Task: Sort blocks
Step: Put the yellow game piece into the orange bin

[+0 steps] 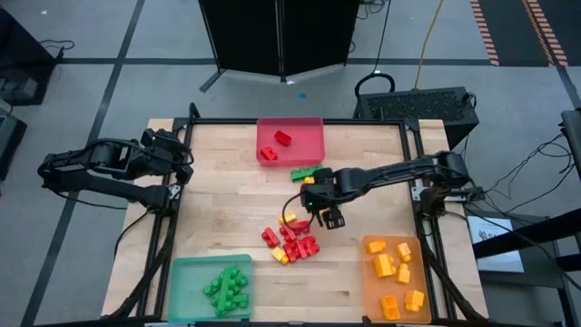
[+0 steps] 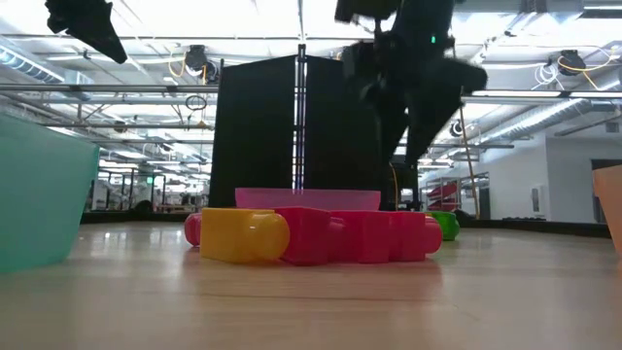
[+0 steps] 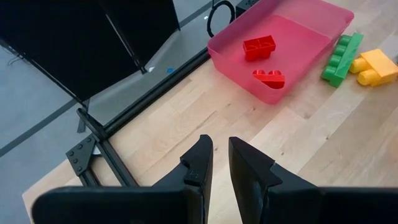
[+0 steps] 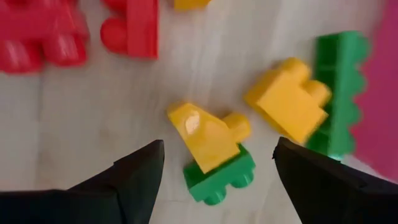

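The blocks [image 1: 290,238] lie mostly in a loose red and yellow pile mid-table, with a yellow block on a green one [image 4: 214,152] between the fingers of the right hand [image 4: 214,180], which hangs wide open above them, touching nothing. No writing is readable. Two red blocks sit in the red tray [image 1: 290,141], about eight yellow-orange ones in the orange tray [image 1: 397,277], and a green cluster in the green tray [image 1: 211,287]; the left hand [image 3: 216,165], nearly closed and empty, waits at the table's [image 1: 227,200] left edge.
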Available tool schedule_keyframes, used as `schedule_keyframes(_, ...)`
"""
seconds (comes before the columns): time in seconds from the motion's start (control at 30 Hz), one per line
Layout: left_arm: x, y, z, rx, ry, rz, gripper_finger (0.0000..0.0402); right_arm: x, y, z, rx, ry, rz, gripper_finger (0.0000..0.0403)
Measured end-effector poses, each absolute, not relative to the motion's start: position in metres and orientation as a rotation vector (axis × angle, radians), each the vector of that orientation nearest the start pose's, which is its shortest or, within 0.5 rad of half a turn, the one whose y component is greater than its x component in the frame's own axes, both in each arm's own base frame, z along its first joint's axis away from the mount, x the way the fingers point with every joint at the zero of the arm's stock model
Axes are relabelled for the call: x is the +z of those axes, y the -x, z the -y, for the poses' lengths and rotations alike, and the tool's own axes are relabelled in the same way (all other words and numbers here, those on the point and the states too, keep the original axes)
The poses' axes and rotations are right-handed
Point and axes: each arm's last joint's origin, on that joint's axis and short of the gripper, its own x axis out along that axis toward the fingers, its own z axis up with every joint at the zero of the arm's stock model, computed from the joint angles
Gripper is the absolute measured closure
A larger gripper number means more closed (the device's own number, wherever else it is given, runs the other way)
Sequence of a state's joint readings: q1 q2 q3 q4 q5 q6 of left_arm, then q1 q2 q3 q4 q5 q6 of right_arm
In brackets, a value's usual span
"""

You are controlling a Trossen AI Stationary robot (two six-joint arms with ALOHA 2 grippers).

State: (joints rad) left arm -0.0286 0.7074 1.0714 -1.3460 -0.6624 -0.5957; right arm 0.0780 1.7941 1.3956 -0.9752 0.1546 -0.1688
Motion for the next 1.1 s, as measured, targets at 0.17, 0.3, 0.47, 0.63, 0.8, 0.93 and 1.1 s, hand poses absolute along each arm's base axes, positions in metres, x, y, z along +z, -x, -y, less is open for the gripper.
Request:
schedule_keyframes(0.17, 0.343, -0.077, -0.015, 0.825, 0.197, -0.732, 0.0343, 0.199, -0.357, -0.016, 0.124, 0.366, -1.439, 0.0108)
schedule_keyframes(0.3, 0.342, -0.077, -0.015, 0.826, 0.195, -0.737, 0.0343, 0.175, -0.366, -0.009, 0.160, 0.336, -1.482, 0.0108)
schedule_keyframes(0.47, 0.341, -0.074, -0.016, 0.831, 0.181, -0.766, 0.0343, 0.149, -0.374, -0.002, 0.160, 0.322, -1.518, 0.0108)
schedule_keyframes(0.63, 0.340, -0.073, -0.016, 0.833, 0.173, -0.783, 0.0343, 0.137, -0.376, 0.001, 0.154, 0.240, -1.555, 0.0137)
schedule_keyframes(0.8, 0.340, -0.073, -0.016, 0.833, 0.173, -0.782, 0.0343, 0.135, -0.376, 0.000, 0.121, 0.189, -1.561, 0.0238)
schedule_keyframes(0.93, 0.340, -0.073, -0.016, 0.833, 0.173, -0.782, 0.0343, 0.134, -0.375, 0.000, 0.093, 0.133, -1.568, 0.0256)
schedule_keyframes(1.1, 0.340, -0.073, -0.016, 0.834, 0.173, -0.782, 0.0343, 0.140, -0.374, -0.002, 0.070, 0.059, -1.554, 0.0256)
